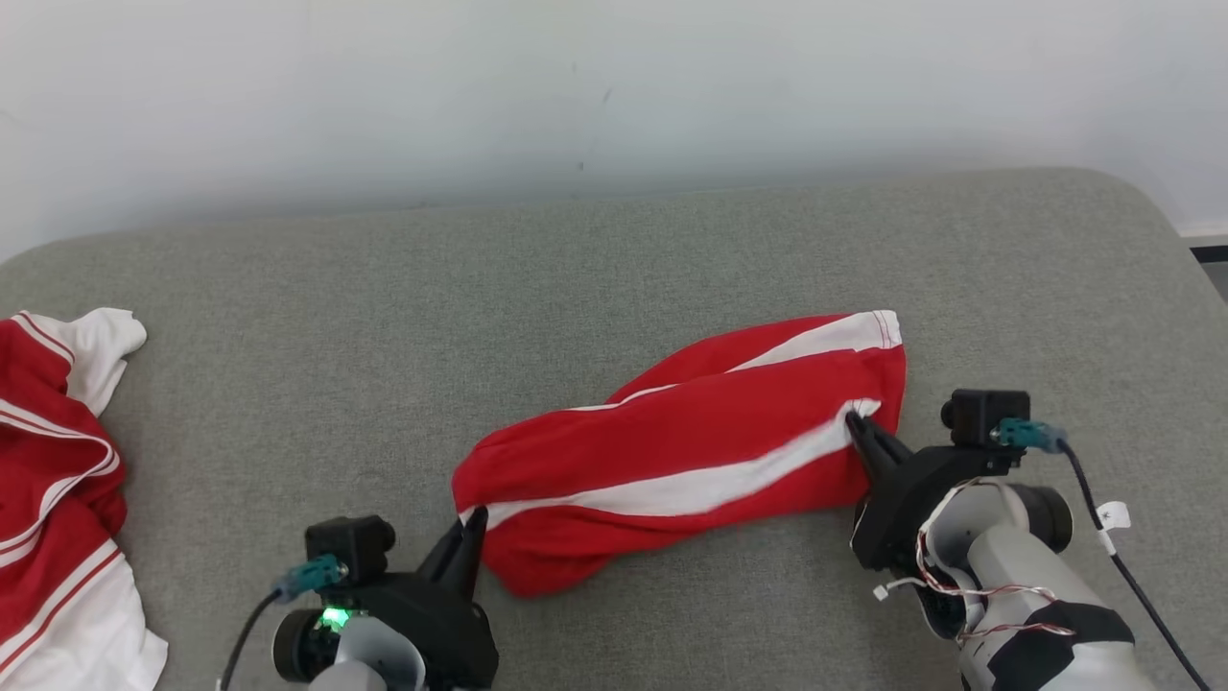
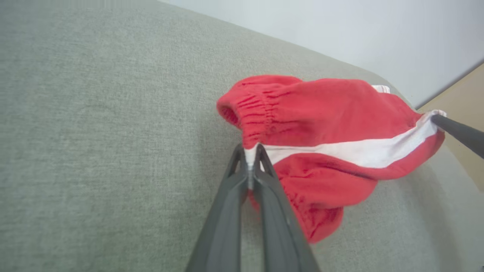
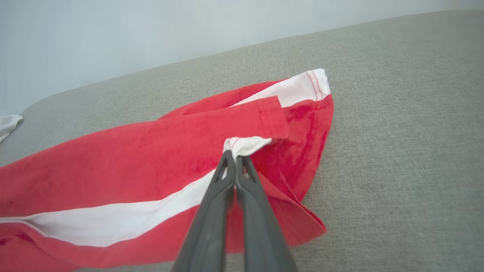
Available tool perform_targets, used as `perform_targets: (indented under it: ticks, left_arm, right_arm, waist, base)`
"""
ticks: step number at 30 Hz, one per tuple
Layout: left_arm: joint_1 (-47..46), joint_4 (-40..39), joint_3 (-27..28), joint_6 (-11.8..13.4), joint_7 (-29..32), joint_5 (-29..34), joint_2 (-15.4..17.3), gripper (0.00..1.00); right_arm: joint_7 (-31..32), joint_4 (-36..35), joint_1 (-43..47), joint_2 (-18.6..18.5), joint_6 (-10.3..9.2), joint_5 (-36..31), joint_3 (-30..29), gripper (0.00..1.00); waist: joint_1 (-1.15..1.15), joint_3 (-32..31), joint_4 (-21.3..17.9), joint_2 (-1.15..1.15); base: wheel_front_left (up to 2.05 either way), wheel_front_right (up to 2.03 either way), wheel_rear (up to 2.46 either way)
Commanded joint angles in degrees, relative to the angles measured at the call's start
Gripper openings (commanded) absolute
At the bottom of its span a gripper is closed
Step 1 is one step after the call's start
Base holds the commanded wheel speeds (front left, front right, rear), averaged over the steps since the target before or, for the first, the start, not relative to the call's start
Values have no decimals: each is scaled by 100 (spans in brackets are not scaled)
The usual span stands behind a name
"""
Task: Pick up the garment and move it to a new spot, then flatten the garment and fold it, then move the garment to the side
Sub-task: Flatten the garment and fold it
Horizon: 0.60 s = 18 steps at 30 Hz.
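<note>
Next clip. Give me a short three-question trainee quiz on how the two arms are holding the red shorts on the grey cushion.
1. True or false: the left jaws and the right jaws are both shut on the red shorts.
2. Where do the right jaws pinch? A) the elastic waistband B) the hem end of the white stripe C) a plain red patch mid-leg.
3. Fill in: in the head view, another red-and-white garment lies at the ___ edge of the grey cushion.
Key: 1 true; 2 B; 3 left.
</note>
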Motion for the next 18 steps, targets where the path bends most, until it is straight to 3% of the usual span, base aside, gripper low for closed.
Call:
perform_targets:
  ticks: [1,7,15,18]
  left_arm:
    - [-58,-49,43,3,-63,-42,16,0]
    - [-239,-503,303,-56,-207,-585,-44,0]
    - [-791,-1376,418,-108,324,-1357,53,0]
    - [-1161,-1599,457,-104,626,-1567,111,0]
  right_arm:
    - [-57,-56,-49,-45,-15,60,-12,0]
    - [-377,-732,-127,-194,-15,433,-116,0]
    - [-368,-1901,-296,-403,-14,752,-330,0]
    - [-210,-2082,-561,-517,-15,550,-420,0]
  waist:
    - [0,-10,-11,0]
    - [0,-76,-86,0]
    - [0,-98,-202,0]
    - [0,104,-261,0]
  base:
    - [0,0,0]
    - [0,0,0]
    - [0,0,0]
    - [0,0,0]
